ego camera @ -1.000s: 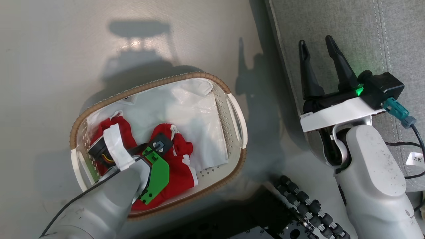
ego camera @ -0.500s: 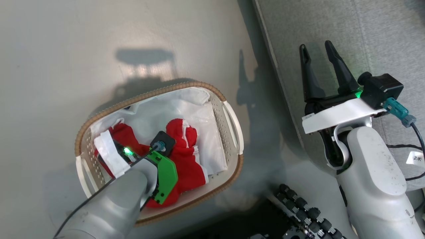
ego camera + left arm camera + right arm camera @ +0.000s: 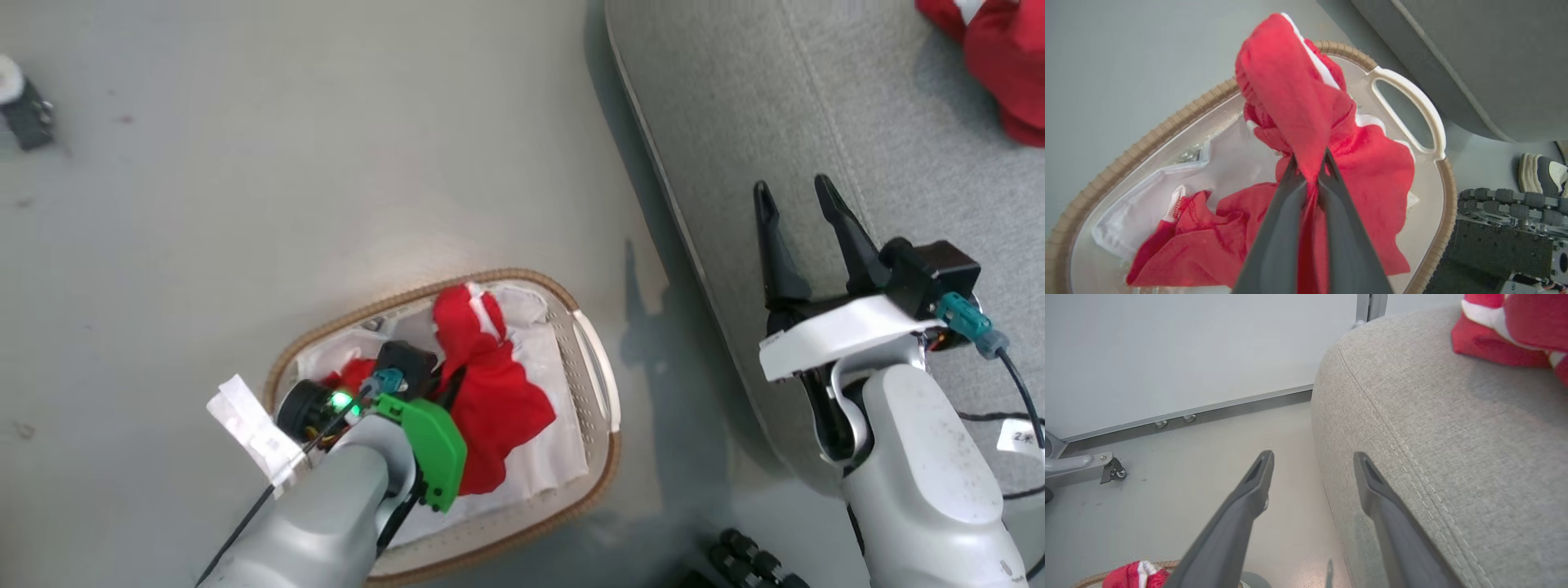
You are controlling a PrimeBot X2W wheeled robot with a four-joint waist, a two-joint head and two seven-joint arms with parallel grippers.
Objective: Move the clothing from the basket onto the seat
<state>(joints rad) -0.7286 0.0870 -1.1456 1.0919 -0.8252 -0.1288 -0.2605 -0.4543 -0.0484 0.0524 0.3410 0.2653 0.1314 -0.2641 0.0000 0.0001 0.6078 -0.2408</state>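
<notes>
The left end effector (image 3: 1310, 157) has its two dark fingers pressed almost together on a fold of a red garment (image 3: 1290, 90), and the cloth is bunched tight between the tips. A second ago it was down among the red fabric at the bottom of the basket. Now it has risen, and the garment has come up with it. In the head view the cloth (image 3: 490, 392) stands as a peak with a white stripe above the basket's brown rim (image 3: 490, 273), while its lower folds trail inside. The head camera has also swung, so the basket's lower place in that view is no move of the basket.

I judge the pick made and the lift under way, with the carry across to the seat (image 3: 816, 106) to follow. The hanging tail may drag over the rim or the white handle (image 3: 1412, 102) on the seat side, so more height would help before it crosses.

Below the held piece, a second garment (image 3: 1200, 241) lies crumpled on the white liner (image 3: 1147, 200) and has yet to be taken. The basket stands on the floor (image 3: 326, 147) just beside the seat's rounded edge.

The right end effector (image 3: 793, 189) has risen a little but is still above that edge. Its fingers are spread wide with nothing between them, and the wrist view looks through the gap (image 3: 1313, 457) at floor and grey upholstery (image 3: 1433, 437). Further in on the seat, well apart from that edge, another red garment (image 3: 996, 57) with white trim already lies, so part of the job is done.
</notes>
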